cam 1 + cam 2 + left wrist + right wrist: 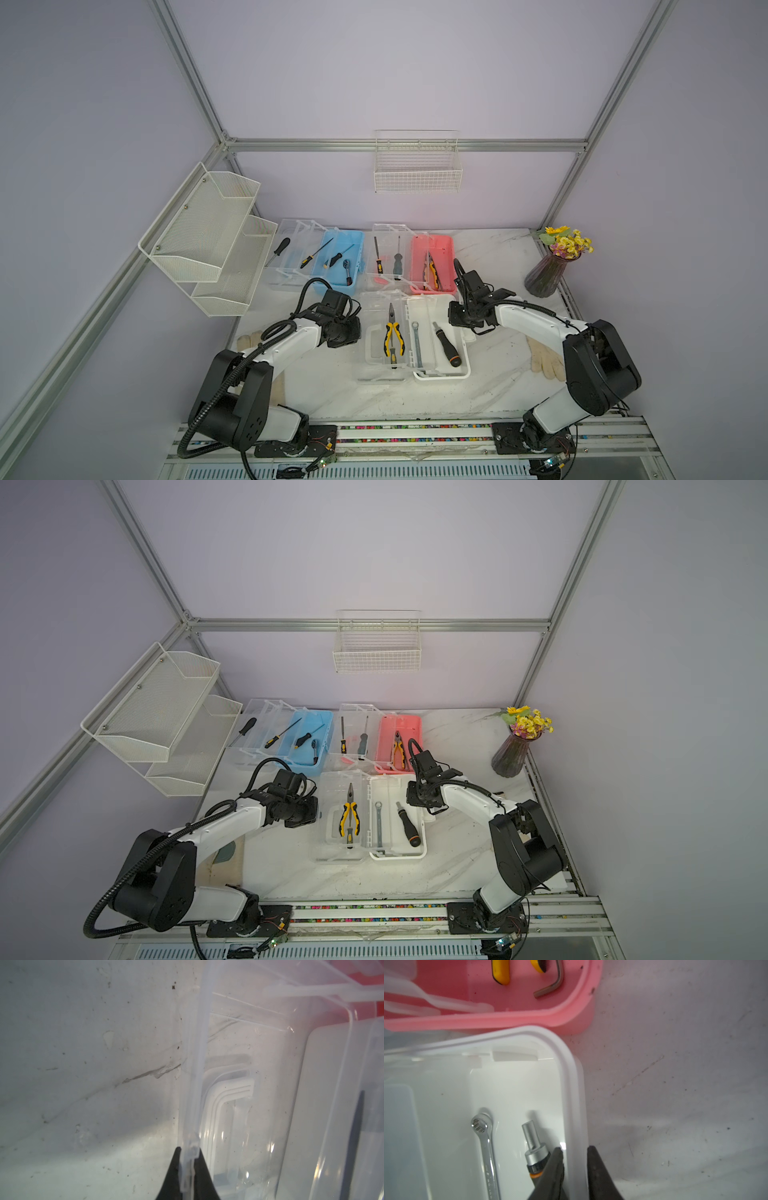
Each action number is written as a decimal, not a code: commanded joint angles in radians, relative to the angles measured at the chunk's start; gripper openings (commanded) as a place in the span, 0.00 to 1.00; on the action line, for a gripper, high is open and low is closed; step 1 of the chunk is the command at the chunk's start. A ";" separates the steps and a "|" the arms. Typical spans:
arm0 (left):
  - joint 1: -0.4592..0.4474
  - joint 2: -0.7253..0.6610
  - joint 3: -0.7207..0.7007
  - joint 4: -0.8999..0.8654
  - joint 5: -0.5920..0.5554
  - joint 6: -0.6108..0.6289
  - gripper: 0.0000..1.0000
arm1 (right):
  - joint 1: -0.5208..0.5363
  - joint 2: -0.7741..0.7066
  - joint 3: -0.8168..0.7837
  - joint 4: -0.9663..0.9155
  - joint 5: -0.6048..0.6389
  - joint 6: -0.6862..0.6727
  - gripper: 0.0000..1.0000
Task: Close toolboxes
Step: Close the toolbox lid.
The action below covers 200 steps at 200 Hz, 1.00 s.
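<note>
- The marble table (pixel 498 266) filled the lower half of both top views.
- The white toolbox (pixel 442 374) lay open at frame centre, its clear lid (pixel 376 372) folded out to the left.
- The blue toolbox (pixel 351 239) and pink toolbox (pixel 445 249) stood open just above it.
- The left gripper (pixel 189 1150) was clenched on the clear lid's outer edge.
- The right gripper (pixel 574 1148) clamped the white toolbox's right wall.

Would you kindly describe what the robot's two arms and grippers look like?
Both the left arm and right arm have white link shells and bulky black joint housings. A black corrugated conduit loops along the left arm; thinner black cables run along the right. The left gripper and right gripper are black, tapering to narrow tips.
</note>
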 commanded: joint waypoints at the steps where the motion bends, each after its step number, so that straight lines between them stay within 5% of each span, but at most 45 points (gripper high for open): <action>1: -0.011 0.003 0.103 -0.134 -0.125 0.030 0.05 | 0.023 0.024 0.036 -0.034 0.053 0.011 0.16; 41: -0.049 0.045 0.215 -0.280 -0.220 0.075 0.02 | 0.068 0.044 0.059 -0.085 0.144 0.033 0.03; 108: -0.164 0.088 0.472 -0.642 -0.539 0.092 0.01 | 0.096 0.077 0.088 -0.141 0.212 0.070 0.00; 200: -0.293 0.069 0.685 -0.686 -0.461 0.078 0.01 | 0.130 0.090 0.090 -0.105 0.204 0.089 0.00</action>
